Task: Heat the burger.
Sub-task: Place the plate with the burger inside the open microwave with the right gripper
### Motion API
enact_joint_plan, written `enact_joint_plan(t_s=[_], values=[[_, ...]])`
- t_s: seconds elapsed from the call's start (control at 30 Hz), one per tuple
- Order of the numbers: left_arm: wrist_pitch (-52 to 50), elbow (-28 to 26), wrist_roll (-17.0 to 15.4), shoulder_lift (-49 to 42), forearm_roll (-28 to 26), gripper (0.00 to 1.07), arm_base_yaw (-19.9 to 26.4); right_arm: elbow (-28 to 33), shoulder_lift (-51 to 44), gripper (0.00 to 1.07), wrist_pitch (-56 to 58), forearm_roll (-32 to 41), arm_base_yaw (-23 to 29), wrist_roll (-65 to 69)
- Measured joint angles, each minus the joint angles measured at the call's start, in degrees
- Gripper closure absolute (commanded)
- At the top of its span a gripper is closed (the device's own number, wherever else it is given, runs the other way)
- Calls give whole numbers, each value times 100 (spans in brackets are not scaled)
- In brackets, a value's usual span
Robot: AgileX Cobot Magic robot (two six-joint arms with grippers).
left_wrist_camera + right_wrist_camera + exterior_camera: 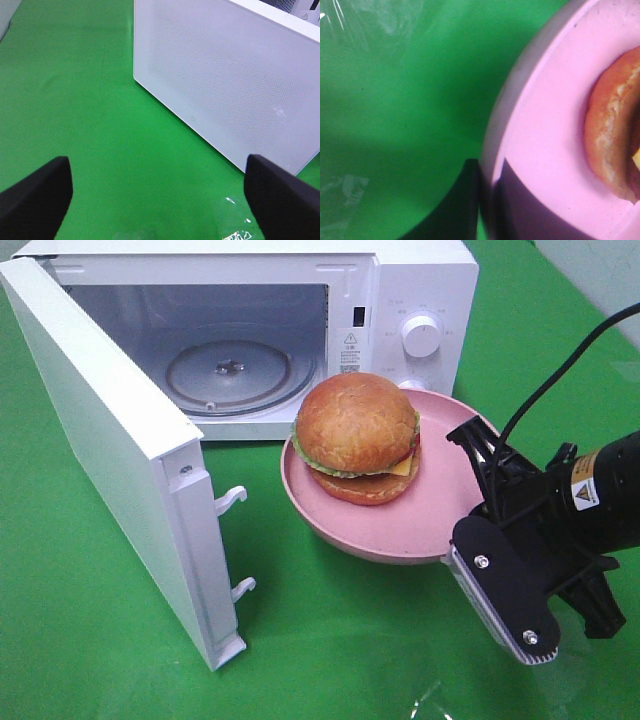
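The burger (357, 435) sits on the pink plate (400, 530), just in front of the open microwave (425, 285) (its glass turntable (228, 375) is visible inside). The right gripper (476, 438) pinches the plate's right rim. The door (110, 450) stands wide open at the left. The left gripper (160, 200) is spread apart above the green cloth (90, 100), near the door's outer face.

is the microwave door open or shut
Open: the white door of the white box-shaped microwave stands swung wide, the round glass turntable inside in plain view.
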Motion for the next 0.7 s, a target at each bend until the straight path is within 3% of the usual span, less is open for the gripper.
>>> enact_joint_plan(t_s=[0.7], values=[[0, 0, 0, 0, 0, 22, 0, -659, 63, 107, 768, 166, 0, 11]])
